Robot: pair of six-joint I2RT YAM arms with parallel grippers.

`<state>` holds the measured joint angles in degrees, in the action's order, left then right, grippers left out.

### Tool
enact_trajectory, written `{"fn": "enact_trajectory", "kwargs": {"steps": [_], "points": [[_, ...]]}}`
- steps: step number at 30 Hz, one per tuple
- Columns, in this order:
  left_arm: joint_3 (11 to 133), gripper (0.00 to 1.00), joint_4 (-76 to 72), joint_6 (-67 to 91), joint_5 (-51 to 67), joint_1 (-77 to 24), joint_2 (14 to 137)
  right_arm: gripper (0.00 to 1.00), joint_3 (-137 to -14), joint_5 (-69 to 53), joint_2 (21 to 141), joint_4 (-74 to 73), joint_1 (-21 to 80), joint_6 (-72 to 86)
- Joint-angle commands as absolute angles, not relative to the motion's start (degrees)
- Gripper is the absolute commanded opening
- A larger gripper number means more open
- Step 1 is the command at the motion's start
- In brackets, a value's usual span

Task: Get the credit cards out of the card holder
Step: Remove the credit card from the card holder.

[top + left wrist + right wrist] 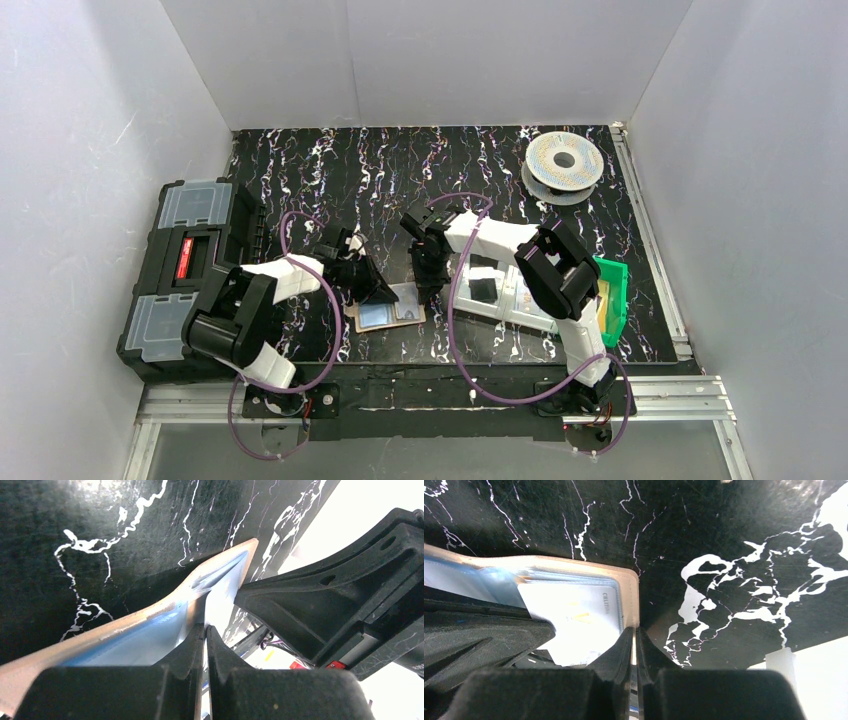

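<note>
The tan card holder (pixel 412 316) lies open on the black marbled table near the front, with a pale blue credit card (pixel 378 317) in its left panel. My left gripper (pixel 377 290) is down on its middle. In the left wrist view its jaws (pixel 205 628) are shut at the edge of a pale card in the card holder (pixel 150 615), with blue card (pixel 145 640) beside them. My right gripper (pixel 430 288) is at the right edge. In the right wrist view it (pixel 634 630) is shut on the card holder's tan rim (pixel 630 592), next to a pale card (pixel 574 620) in its pocket.
A black toolbox (pixel 190 270) stands at the left edge. A clear compartment tray (pixel 510 295) and a green bin (pixel 612 295) sit right of the card holder, under the right arm. A filament spool (pixel 563 165) lies at the back right. White walls enclose the table.
</note>
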<state>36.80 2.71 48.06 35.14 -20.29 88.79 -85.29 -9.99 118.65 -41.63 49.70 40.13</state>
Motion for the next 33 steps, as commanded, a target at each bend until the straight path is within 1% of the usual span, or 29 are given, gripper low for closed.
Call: {"fn": "enact_trajectory", "kwargs": {"steps": [1,5,9,11,20,22,25,33], "points": [[35.4,0.03,6.5,45.9,34.0,-19.7,86.2,0.11,-82.2,-8.6,121.8,-37.8,50.4,40.9],[34.7,0.08,6.1,45.6,34.5,-19.0,85.7,0.11,-81.9,-8.9,121.8,-37.5,50.3,41.0],[33.6,0.15,3.3,46.4,36.8,-19.0,85.5,0.1,-82.1,-9.2,122.0,-37.3,50.3,41.0],[32.7,0.17,1.4,47.6,37.7,-19.0,84.5,0.1,-82.2,-9.3,122.2,-37.3,50.3,41.0],[27.2,0.19,-9.1,54.1,40.6,-19.0,85.5,0.1,-82.4,-9.6,122.6,-37.2,50.3,41.0],[26.5,0.17,-10.6,55.2,40.9,-19.0,85.6,0.1,-82.3,-9.6,122.6,-37.3,50.3,41.1],[25.6,0.16,-11.9,56.3,41.3,-19.0,85.7,0.1,-82.3,-9.6,122.7,-37.2,50.2,41.1],[23.9,0.19,-11.7,56.5,40.9,-18.7,83.5,0.1,-82.4,-9.6,123.1,-37.3,50.3,41.1]]}}
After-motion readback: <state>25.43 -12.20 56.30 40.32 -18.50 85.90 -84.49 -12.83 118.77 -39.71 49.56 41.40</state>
